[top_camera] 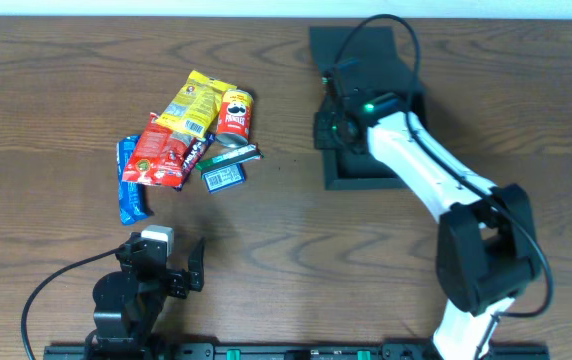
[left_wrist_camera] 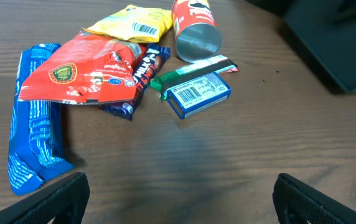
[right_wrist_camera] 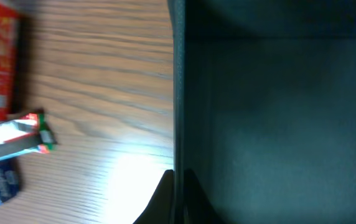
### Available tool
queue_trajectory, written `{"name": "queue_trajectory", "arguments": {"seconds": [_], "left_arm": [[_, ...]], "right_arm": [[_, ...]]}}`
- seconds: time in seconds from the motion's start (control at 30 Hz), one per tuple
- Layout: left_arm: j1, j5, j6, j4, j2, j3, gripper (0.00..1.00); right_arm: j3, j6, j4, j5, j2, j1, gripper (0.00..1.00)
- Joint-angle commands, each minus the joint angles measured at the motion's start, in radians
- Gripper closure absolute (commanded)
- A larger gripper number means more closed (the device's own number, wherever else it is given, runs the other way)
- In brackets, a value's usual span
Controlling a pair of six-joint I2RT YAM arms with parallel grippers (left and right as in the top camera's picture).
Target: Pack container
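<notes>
A: Start at the right gripper point(top_camera: 326, 124). How do its fingers stand?

B: Pressed together. In the right wrist view the two dark fingertips point(right_wrist_camera: 159, 202) meet right at the left rim of the container point(right_wrist_camera: 277, 124). I cannot tell whether the thin wall is caught between them.

A: And the container itself?

B: The container point(top_camera: 349, 168) sits on the wooden table point(top_camera: 316, 250), on the right arm's side and towards the far edge. It is square, shallow and dark, and its flap lid point(top_camera: 356, 45) is folded back on the far side. What shows of the inside looks bare.

A: The left gripper point(left_wrist_camera: 181, 202)?

B: Spread wide and holding nothing. It sits low over bare wood near the front edge, with one fingertip at each bottom corner of its own view.

A: What lies beyond it?

B: A cluster of snacks, well apart from the container. At the right end are a small blue box with a barcode point(left_wrist_camera: 200, 93) and, touching it, a green-and-white pack point(left_wrist_camera: 196, 67). Behind them a red Pringles can point(left_wrist_camera: 193, 28) lies on its side, next to a yellow snack bag point(left_wrist_camera: 134, 22). A red snack bag point(left_wrist_camera: 84, 71) overlaps a dark blue candy bar point(left_wrist_camera: 140, 74). A long blue wrapper point(left_wrist_camera: 35, 118) lies at the left end, partly under the red bag.
</notes>
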Motion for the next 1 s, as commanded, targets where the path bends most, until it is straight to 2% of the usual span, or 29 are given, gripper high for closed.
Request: {"name": "queue_trajectory", "arguments": {"seconds": [0.0,0.33,0.7,0.97], "left_arm": [[0.002,0.000,-0.011,0.001,-0.006,-0.014,0.05],[0.002,0.000,-0.011,0.001,-0.006,-0.014,0.04],[0.002,0.000,-0.011,0.001,-0.006,-0.014,0.05],[0.002,0.000,-0.011,0.001,-0.006,-0.014,0.05]], "right_arm": [[0.079,0.044,-0.014,0.015,0.050,0.050,0.99],[0.158,0.132,-0.013,0.016,0.154,0.152,0.98],[0.213,0.361,-0.011,0.082,0.170,0.180,0.98],[0.218,0.343,0.024,0.082,0.176,0.214,0.98]]}}
